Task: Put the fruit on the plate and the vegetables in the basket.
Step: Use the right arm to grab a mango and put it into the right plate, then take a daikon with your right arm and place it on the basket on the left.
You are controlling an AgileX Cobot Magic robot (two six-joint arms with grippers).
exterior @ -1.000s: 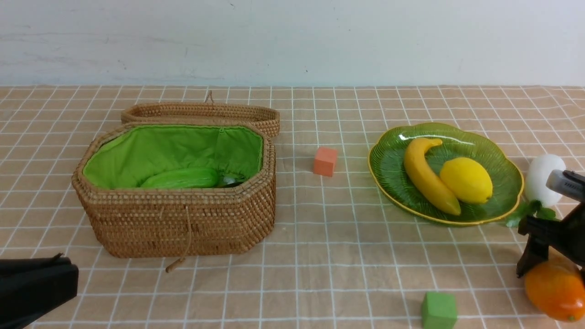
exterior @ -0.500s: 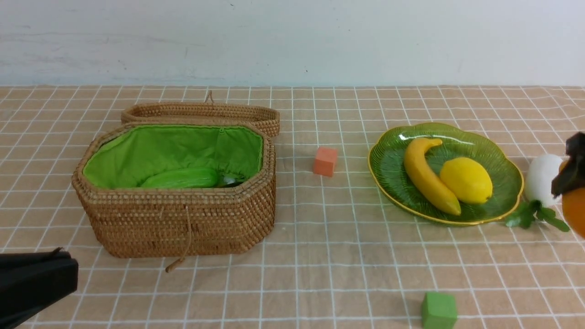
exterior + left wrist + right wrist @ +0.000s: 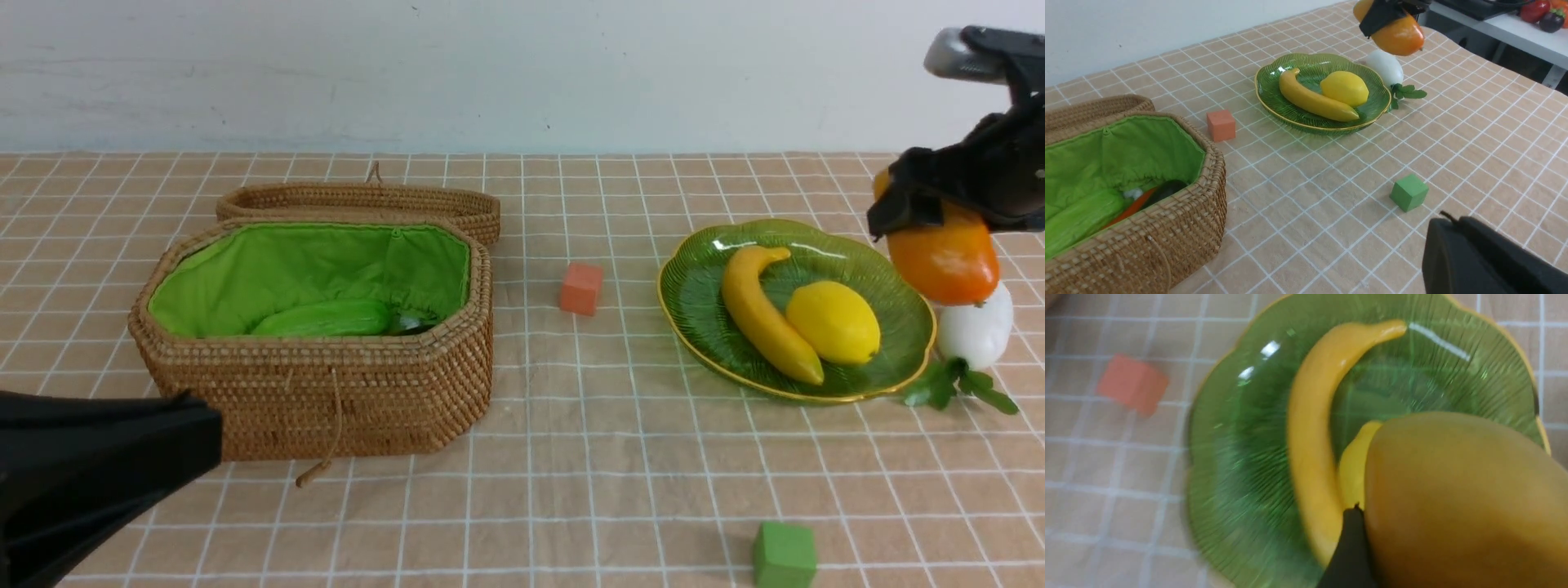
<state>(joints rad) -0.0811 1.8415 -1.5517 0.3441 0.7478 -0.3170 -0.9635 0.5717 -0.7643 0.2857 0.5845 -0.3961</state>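
High over the three o'clock edge of the plate (image 3: 702,286), the right gripper (image 3: 935,204) holds the mango (image 3: 947,261) in wide jaws. It should move toward nine o'clock, go low, then let go gently beside the banana (image 3: 763,314) and lemon (image 3: 833,322). The left gripper (image 3: 196,433) is closed and holds nothing.

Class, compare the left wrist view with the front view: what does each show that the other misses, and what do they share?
Only the left wrist view: the orange carrot beside the gourd in the basket, plus a side table. Only the front view: the lid at full length behind the basket. Both: the plate holding banana and lemon, the mango gripped by the right fingers near the radish, the orange cube and green cube.
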